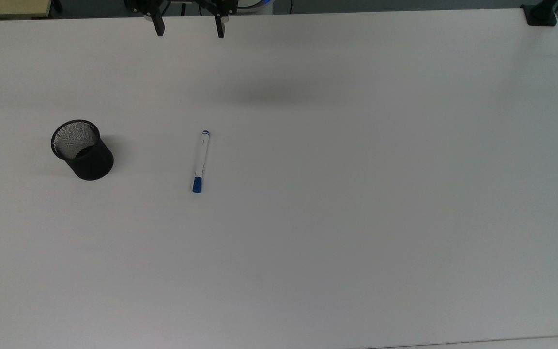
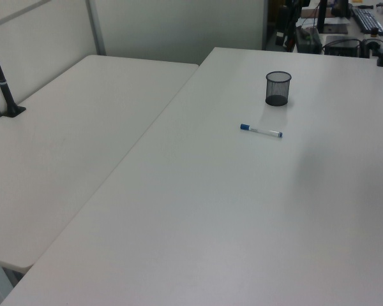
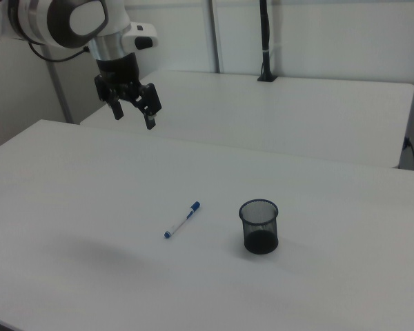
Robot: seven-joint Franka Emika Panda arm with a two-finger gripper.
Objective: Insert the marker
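Note:
The marker [image 1: 201,161] lies flat on the white table [image 1: 356,194], white barrel with a blue cap at its near end in the top view; it also lies in the left view [image 2: 261,131] and the right view [image 3: 182,219]. A black mesh cup [image 1: 83,150] stands upright to the top view's left of the marker, seen too in the left view [image 2: 277,88] and right view [image 3: 259,226]. My gripper [image 1: 189,30] hangs open and empty high above the table's far edge, well away from both, and appears in the right view [image 3: 134,118].
A black clamp mount [image 1: 540,14] sits at the table's far right corner in the top view. A second white table [image 2: 64,146] adjoins on the left view's left, with a black pole [image 2: 3,83] clamped to it.

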